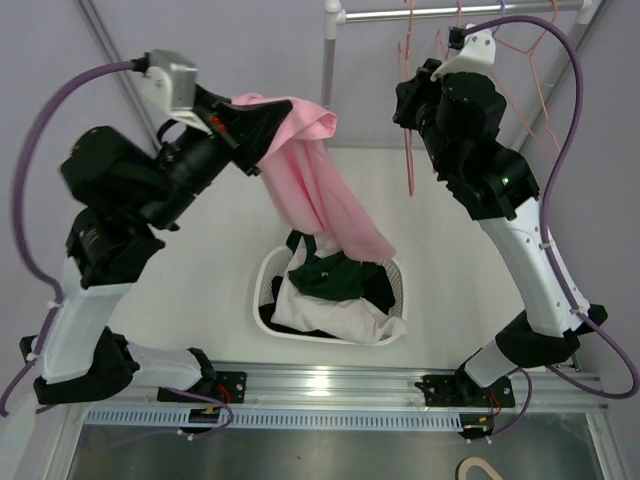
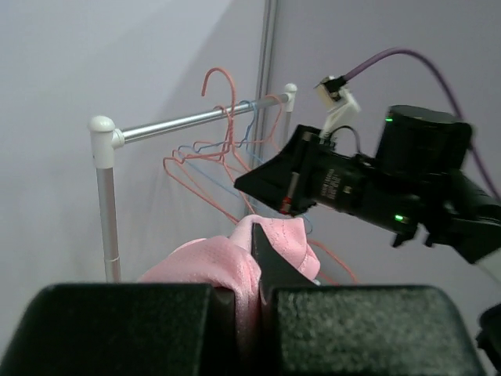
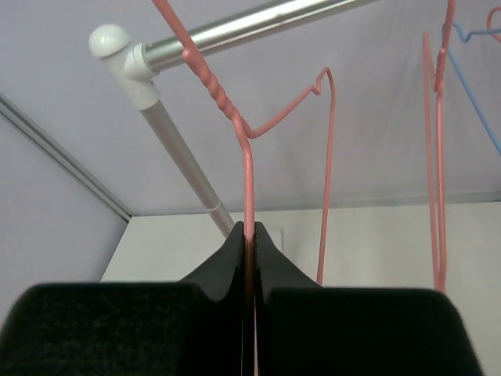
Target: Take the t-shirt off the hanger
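The pink t-shirt hangs from my left gripper, which is shut on its bunched top; its tail trails down to the basket. It also shows in the left wrist view, pinched between the fingers of my left gripper. My right gripper is shut on the wire of a bare pink hanger, whose hook is above the rail. That gripper shows in the right wrist view. The shirt is off this hanger.
A white laundry basket holding dark green and white clothes stands on the table below the shirt. A metal rail on a post carries several more pink and blue wire hangers. The right arm is close beside the shirt.
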### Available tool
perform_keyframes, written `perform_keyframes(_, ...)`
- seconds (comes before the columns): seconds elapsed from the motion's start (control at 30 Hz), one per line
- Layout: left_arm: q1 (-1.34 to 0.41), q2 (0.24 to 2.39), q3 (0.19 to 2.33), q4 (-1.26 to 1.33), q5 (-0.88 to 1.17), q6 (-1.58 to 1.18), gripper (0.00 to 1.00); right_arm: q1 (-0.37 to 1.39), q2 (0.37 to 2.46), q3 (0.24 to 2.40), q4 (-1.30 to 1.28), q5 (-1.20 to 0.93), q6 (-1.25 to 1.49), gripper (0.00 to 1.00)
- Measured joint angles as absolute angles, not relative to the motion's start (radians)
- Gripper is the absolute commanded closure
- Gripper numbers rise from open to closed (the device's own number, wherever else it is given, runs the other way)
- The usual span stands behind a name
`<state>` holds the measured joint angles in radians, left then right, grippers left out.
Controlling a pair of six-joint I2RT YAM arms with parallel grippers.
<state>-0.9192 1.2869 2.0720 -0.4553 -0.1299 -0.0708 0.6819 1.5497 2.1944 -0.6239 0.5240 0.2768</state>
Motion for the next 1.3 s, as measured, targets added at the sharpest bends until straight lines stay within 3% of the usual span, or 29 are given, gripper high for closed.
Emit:
perform_keyframes(0.3,-0.923,1.169,1.978,-0.493,-0.058,-0.087,0.99,0.558,1.706,2.368,-0.586,0.436,0.262,1.0)
perform_keyframes(0.67,-0.924,1.279,2.004,-0.557,-0.009,-0.099,0.99,0.454,1.845,2.399,-0.552,0.348,0.304,1.0)
perform_keyframes(0.9,-0.926,1.308,2.138,-0.593,0.025,-0.101,0.99,0.448,1.862,2.358,-0.538,0.331,0.326,1.0)
perform_keyframes(1.1,-0.939,1.285,2.14,-0.58,0.036,-0.106,0.99,0.449,1.812,2.194,-0.487,0.323,0.343,1.0)
perform_keyframes(1.17,-0.941,1.274,2.106,-0.562,0.041,-0.113,0.99,0.448,1.792,2.147,-0.47,0.324,0.348,0.82)
perform_keyframes(1.3,-0.941,1.258,2.016,-0.53,0.061,-0.133,0.99,0.448,1.749,2.098,-0.464,0.326,0.347,0.75)
